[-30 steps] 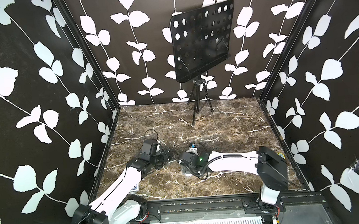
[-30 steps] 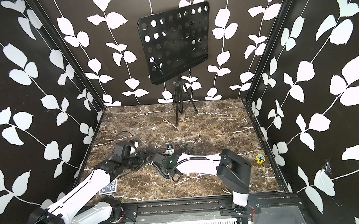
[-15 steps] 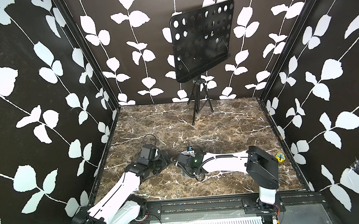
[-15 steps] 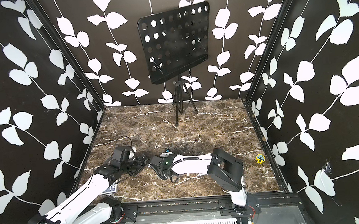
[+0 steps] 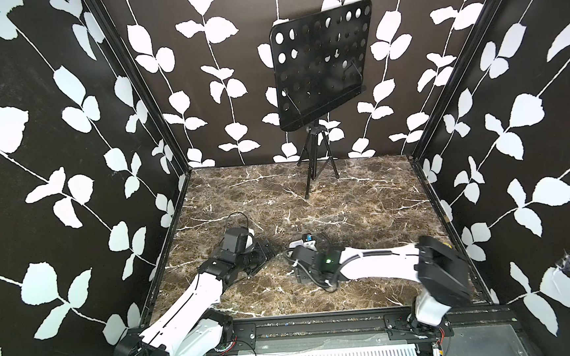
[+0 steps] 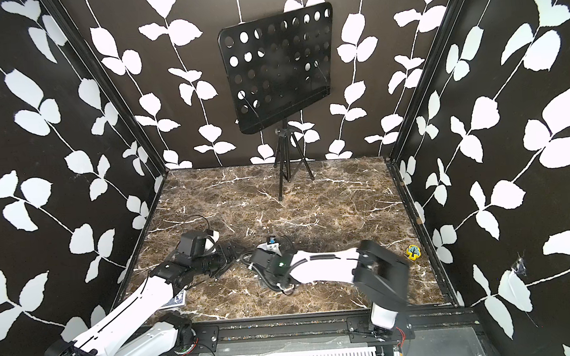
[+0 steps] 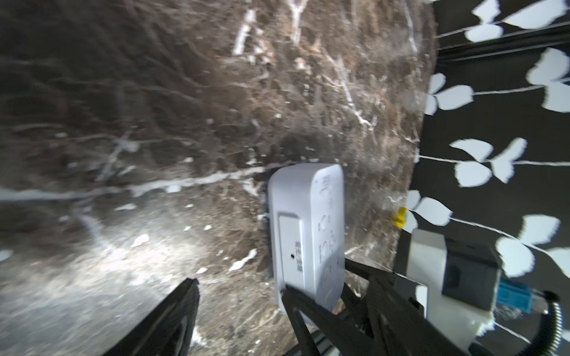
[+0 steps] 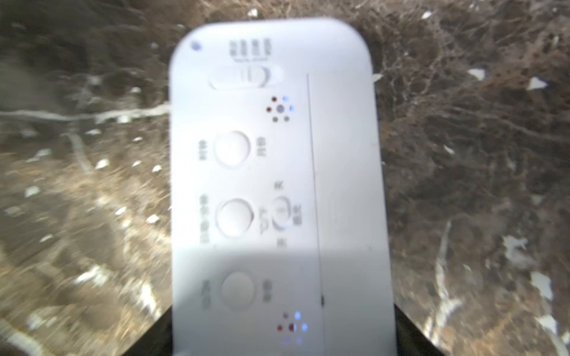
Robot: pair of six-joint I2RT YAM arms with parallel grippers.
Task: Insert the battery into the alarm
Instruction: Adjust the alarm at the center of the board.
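The alarm [image 8: 271,172] is a white rounded block, seen from its back with round buttons and a slide switch. My right gripper [image 8: 283,333] is shut on its two long sides near one end. In the left wrist view the alarm [image 7: 305,222] stands on edge just over the marble floor. My left gripper [image 7: 240,283] is open, with one fingertip at the alarm's near corner and nothing between its fingers. In both top views the two grippers [image 5: 268,252] [image 5: 290,254] meet at the front middle and hide the alarm. The battery is out of view.
A black music stand [image 5: 320,69] on a tripod stands at the back middle. A small yellow item [image 6: 413,251] lies by the right wall. A blue-patterned card box [image 6: 175,300] lies under my left arm. Patterned walls close three sides.
My right gripper's jaws have come in onto the alarm. The right arm's elbow swung left and back to the right. The left gripper stays open beside it.
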